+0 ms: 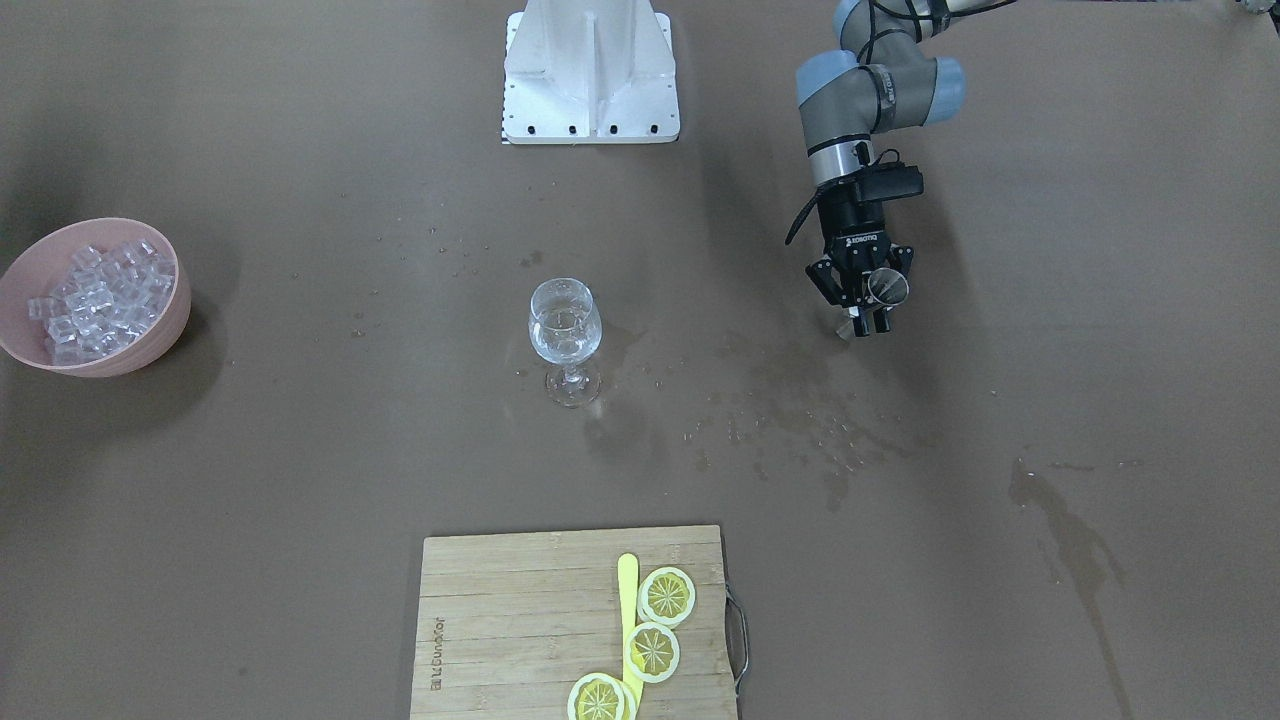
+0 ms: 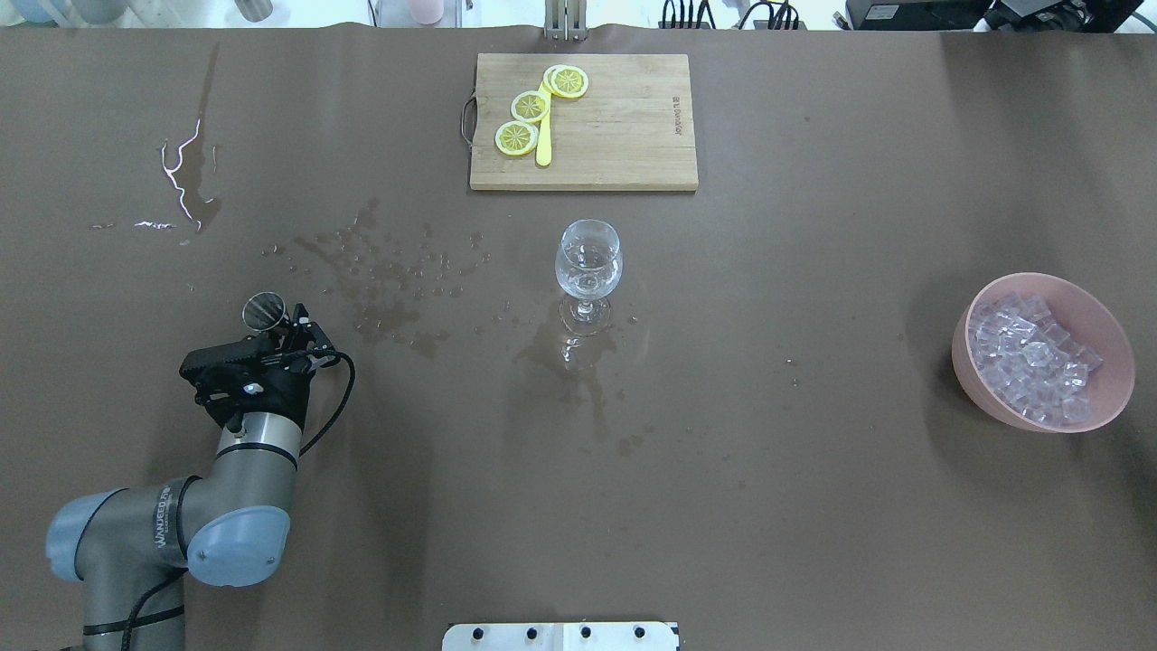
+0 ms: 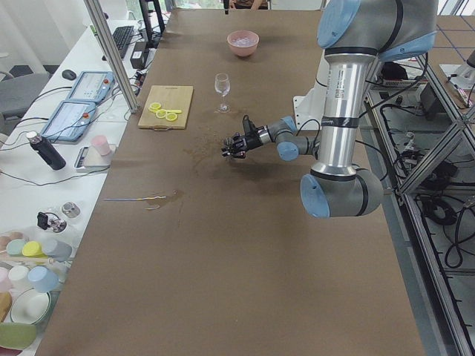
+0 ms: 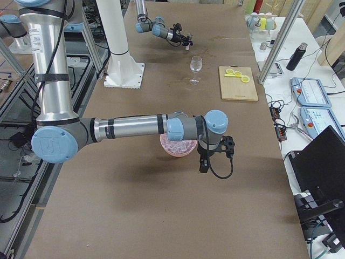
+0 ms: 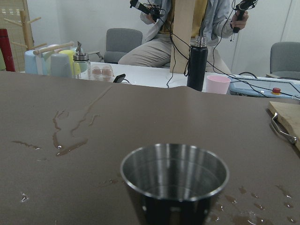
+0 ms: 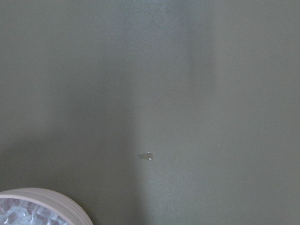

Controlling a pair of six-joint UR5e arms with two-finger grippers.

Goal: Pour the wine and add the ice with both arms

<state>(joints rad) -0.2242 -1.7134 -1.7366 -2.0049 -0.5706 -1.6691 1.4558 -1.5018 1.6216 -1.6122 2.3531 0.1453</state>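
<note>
Ice [image 2: 1035,362]: loose cubes heaped in pink bowl [image 2: 964,366], well to robot's right of wine glass [image 2: 587,262]. Judged light, hard and slick, so pinch one top cube across flat faces. Glass appears to hold some wine [image 1: 563,335]. Left gripper [image 1: 868,312], well left of glass, clamps steel cup [image 2: 264,311]. Right gripper [image 4: 207,156] beyond bowl from glass; opening cannot be told.

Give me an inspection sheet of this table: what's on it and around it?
Surface: brown table, wet stains on the robot's left half.
Job's things: wine glass holding clear wine; pink bowl heaped with ice.
Clutter: cutting board with lemon slices.
Tools: left tool shut on metal cup; right tool, cannot tell.
Cables: black cable loops off left wrist.
Surroundings: seated person, black bottle beyond the table.
</note>
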